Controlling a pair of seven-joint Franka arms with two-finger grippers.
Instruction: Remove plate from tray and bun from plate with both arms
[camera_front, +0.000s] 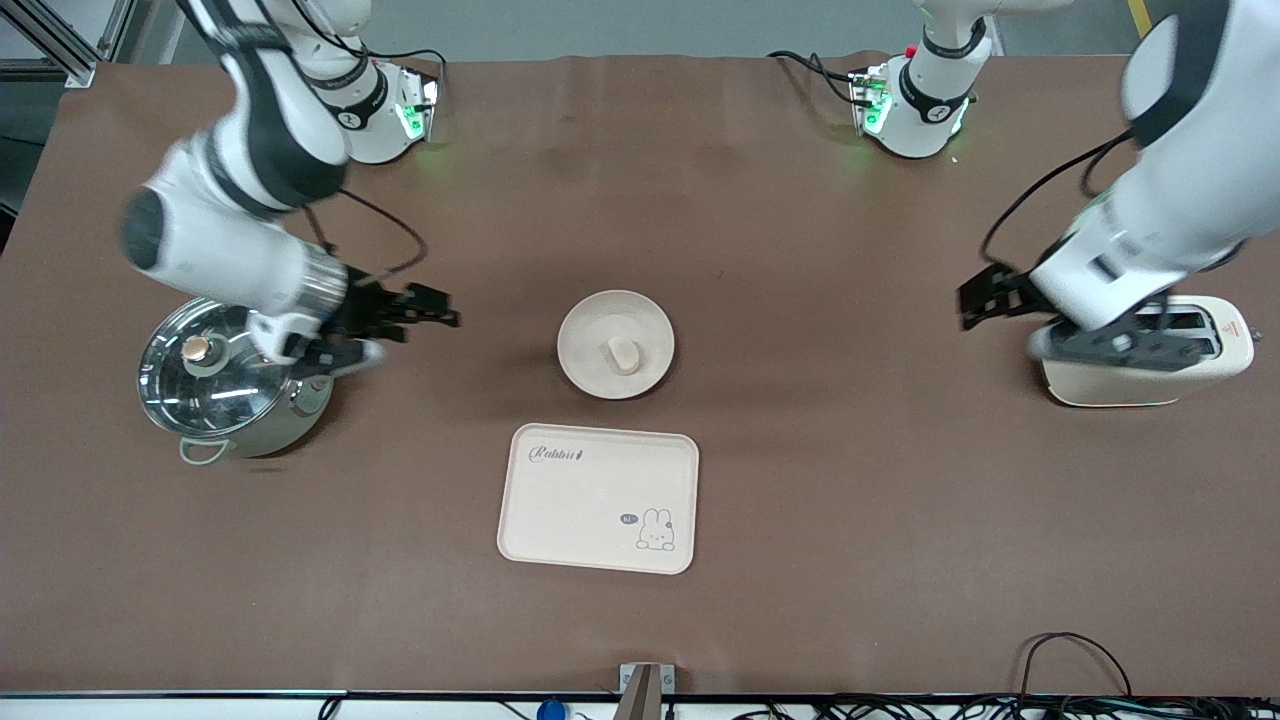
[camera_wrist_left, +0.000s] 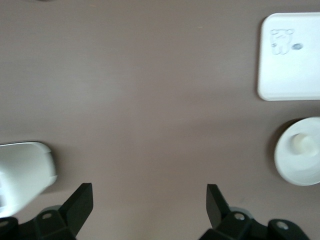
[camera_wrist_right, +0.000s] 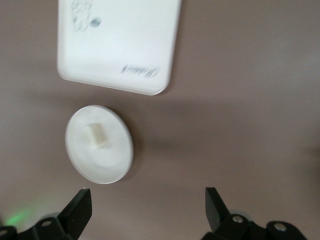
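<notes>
On the tabletop (camera_front: 800, 300) the plate (camera_front: 615, 344) sits clear of the tray (camera_front: 598, 497), farther from the front camera, with the bun (camera_front: 624, 354) on it: a small pale lump, one side flat. The right tool (camera_front: 420, 312) hangs spread beside the pot (camera_front: 222, 385); the left tool (camera_front: 985, 295), also spread, is moving by the toaster (camera_front: 1150, 355). I'd pinch the bun gently across its width, steadying the plate.

On the tabletop (camera_front: 800, 250): one round plate (camera_front: 590, 345), one bun (camera_front: 624, 354), one rectangular tray (camera_front: 570, 500), one lidded steel pot (camera_front: 215, 385), one cream toaster (camera_front: 1200, 365)

Two robot arms, each with one end effector: the left end effector (camera_front: 975, 300) and the right end effector (camera_front: 440, 308), so two in all
</notes>
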